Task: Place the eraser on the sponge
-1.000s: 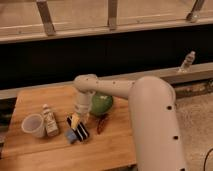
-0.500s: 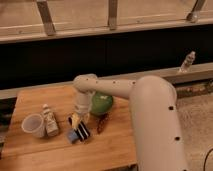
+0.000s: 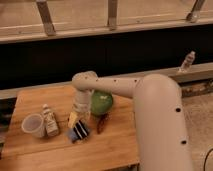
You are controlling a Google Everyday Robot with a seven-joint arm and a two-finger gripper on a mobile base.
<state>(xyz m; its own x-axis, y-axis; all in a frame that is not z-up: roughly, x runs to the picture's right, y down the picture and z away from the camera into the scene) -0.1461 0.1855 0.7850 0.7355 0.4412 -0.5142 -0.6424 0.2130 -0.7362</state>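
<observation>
The eraser (image 3: 81, 130), a small black block with pale stripes, lies over the light blue sponge (image 3: 74, 137) near the front middle of the wooden table (image 3: 120, 147). Only the sponge's edge shows beneath it. My gripper (image 3: 76, 119) hangs from the pale arm, pointing down, just behind and above the eraser's far end. Whether it holds the eraser cannot be told.
A green round bowl (image 3: 102, 102) sits right of the gripper, with a reddish-brown elongated object (image 3: 102, 123) in front of it. A small bottle (image 3: 49, 121) and a white cup (image 3: 32, 125) stand at the left. Another bottle (image 3: 187, 61) stands on the far right ledge.
</observation>
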